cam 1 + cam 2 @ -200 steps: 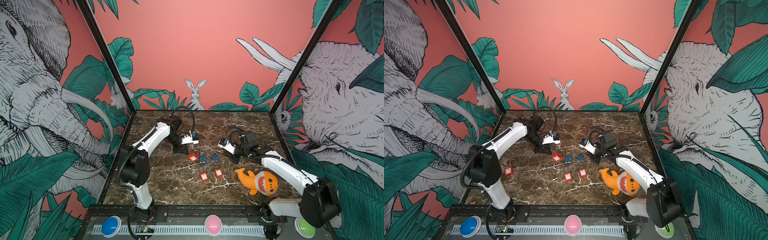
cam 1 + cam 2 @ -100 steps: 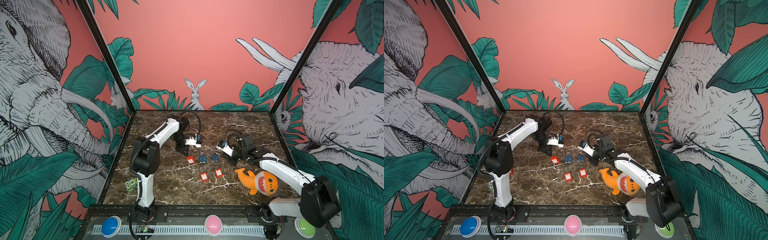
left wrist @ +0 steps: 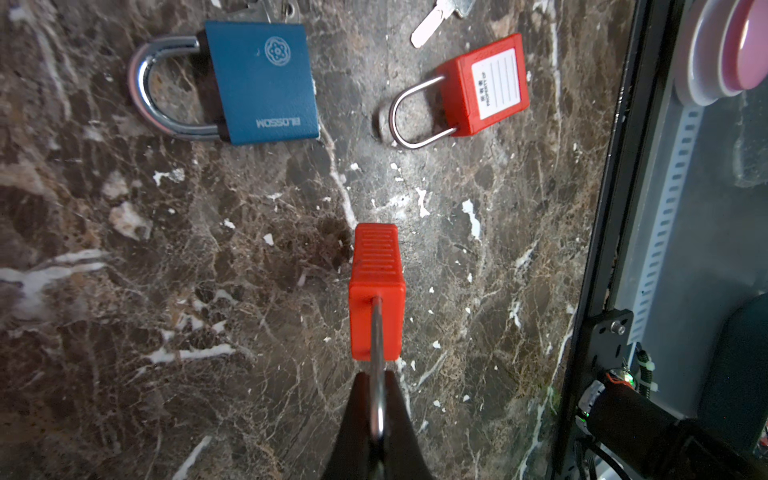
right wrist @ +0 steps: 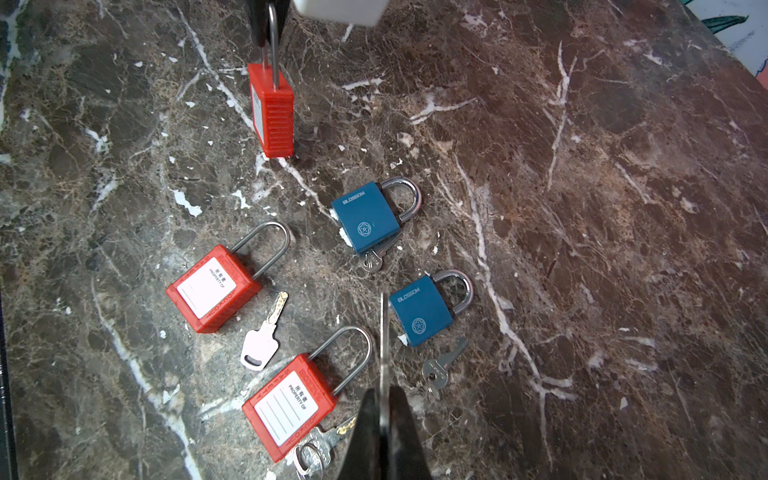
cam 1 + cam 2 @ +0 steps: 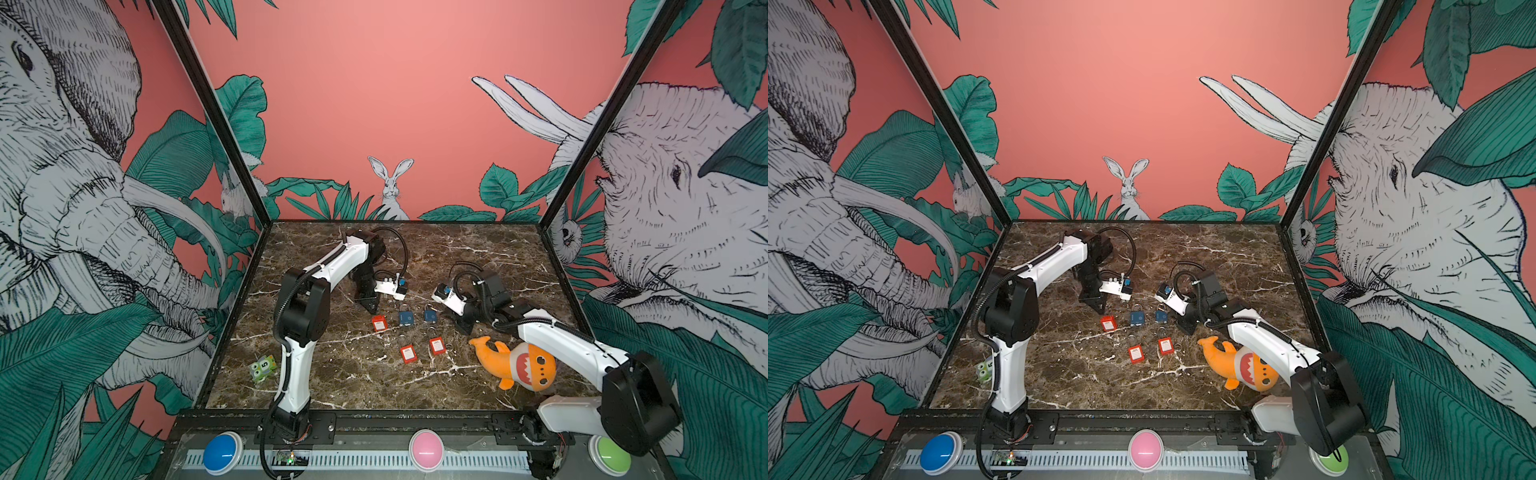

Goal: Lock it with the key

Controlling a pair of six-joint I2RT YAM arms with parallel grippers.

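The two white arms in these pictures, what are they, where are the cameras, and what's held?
They are a robot's left arm and right arm on a marble table, each ending in a gripper. Two pictures look down from above; two come from wrist cameras. The left gripper is shut on the shackle of a red padlock, held upright. The right gripper pinches a key, seen edge-on. Lying flat: two more red padlocks, two blue padlocks, loose keys and an orange plush toy.
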